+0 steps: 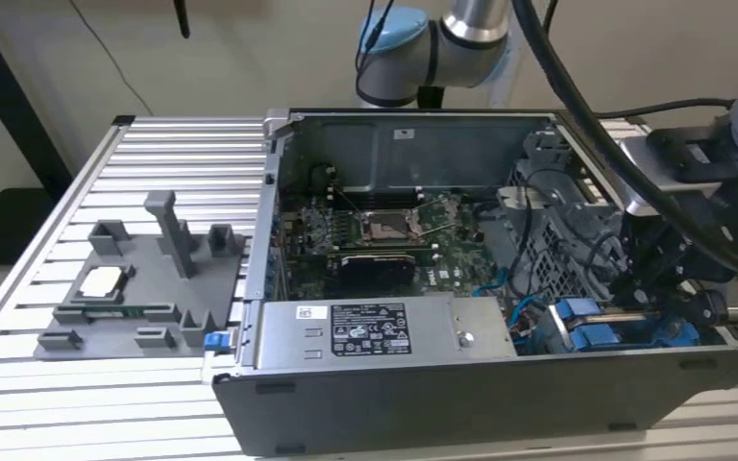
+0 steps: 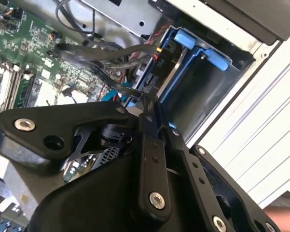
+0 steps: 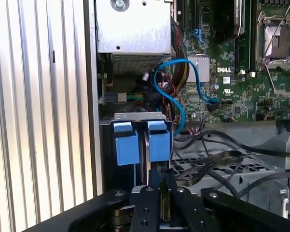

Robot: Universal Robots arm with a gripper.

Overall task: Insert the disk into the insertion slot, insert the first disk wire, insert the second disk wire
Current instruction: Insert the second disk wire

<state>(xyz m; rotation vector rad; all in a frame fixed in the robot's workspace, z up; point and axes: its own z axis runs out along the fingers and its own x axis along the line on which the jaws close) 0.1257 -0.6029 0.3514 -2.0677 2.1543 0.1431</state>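
Dark open computer case point(image 1: 472, 403) lies on its side on the ribbed aluminium worktop point(image 1: 164, 144); green motherboard point(image 1: 382, 230) exposed, silver labelled power-supply box point(image 1: 382, 331) along the near wall. Black two-finger tool point(image 1: 638, 288) reaches down inside the case at the exterior view's right, directly over the grey drive bay with blue plastic fittings point(image 1: 619, 331). In the first wrist view the tool point(image 3: 165, 186) has its fingers drawn close together, nearly touching, just beside two bright blue carrier tabs point(image 3: 137, 142) with a thin silver-grey disk edge point(image 3: 144, 159) between them, seated in the bay. Whether the fingers pinch anything: cannot tell. In the second wrist view the tool point(image 2: 147, 99) tip sits at a black cable connector point(image 2: 157, 63) by the bay's blue wall point(image 2: 193, 41). Blue data cable point(image 3: 171, 94) loops over the motherboard nearby. Grey plastic parts fixture point(image 1: 138, 288) lies well apart on the worktop.
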